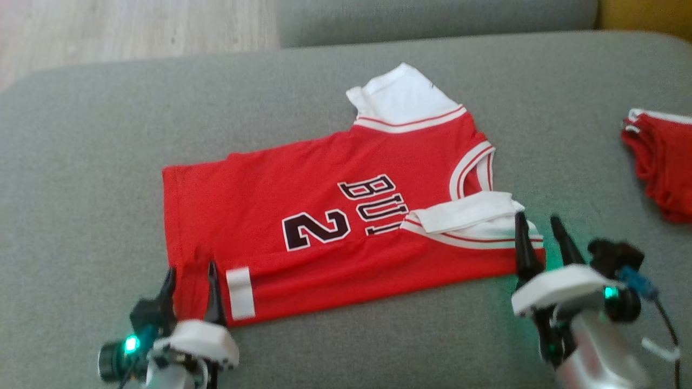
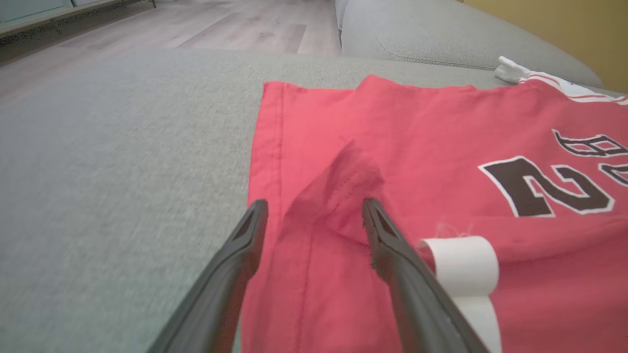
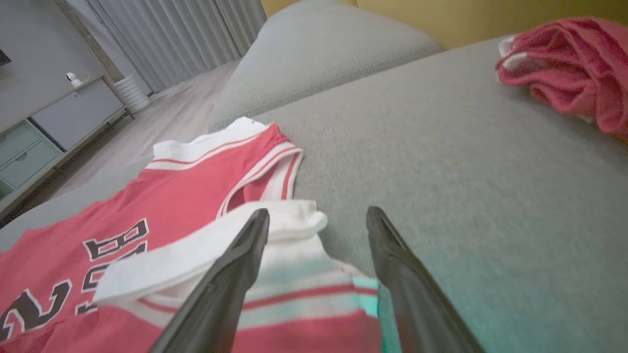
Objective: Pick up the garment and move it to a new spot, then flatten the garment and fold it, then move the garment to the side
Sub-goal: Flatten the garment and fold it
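Grey cushion (image 1: 81,178) carries the garment (image 1: 303,183) mid-cushion, hem left, shoulders right, number up and mostly flat, though the near white sleeve is folded back over the front; a second red cloth (image 1: 662,167) sits well apart at the far right. Looks like flattening is done and the near side is already folded over the front, so the rest of the fold and the move to the side are left. Left end effector (image 1: 192,268) is spread, straddling a raised pucker at the near-left hem corner beside the white tag (image 1: 239,292); right end effector (image 1: 537,217) is spread over the near-right white trim, pinching nothing.
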